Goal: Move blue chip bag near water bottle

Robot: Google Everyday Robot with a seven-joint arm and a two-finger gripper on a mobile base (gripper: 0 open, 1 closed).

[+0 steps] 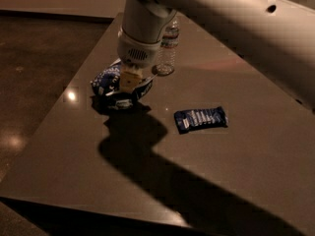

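The blue chip bag (pixel 107 82), crumpled dark-blue foil with white lettering, sits low over the table's left part. My gripper (pixel 130 86) comes straight down onto the bag's right half and is shut on it; the wrist hides part of the bag. The water bottle (pixel 168 50), clear with a white cap and a pale label, stands upright just right of and behind the gripper, a short gap from the bag.
A small flat dark-blue packet (pixel 201 118) lies right of the bag, nearer the front. The dark table (pixel 221 181) drops off at its left edge (pixel 59 107) and front edge. My white arm crosses the top right, over the bottle.
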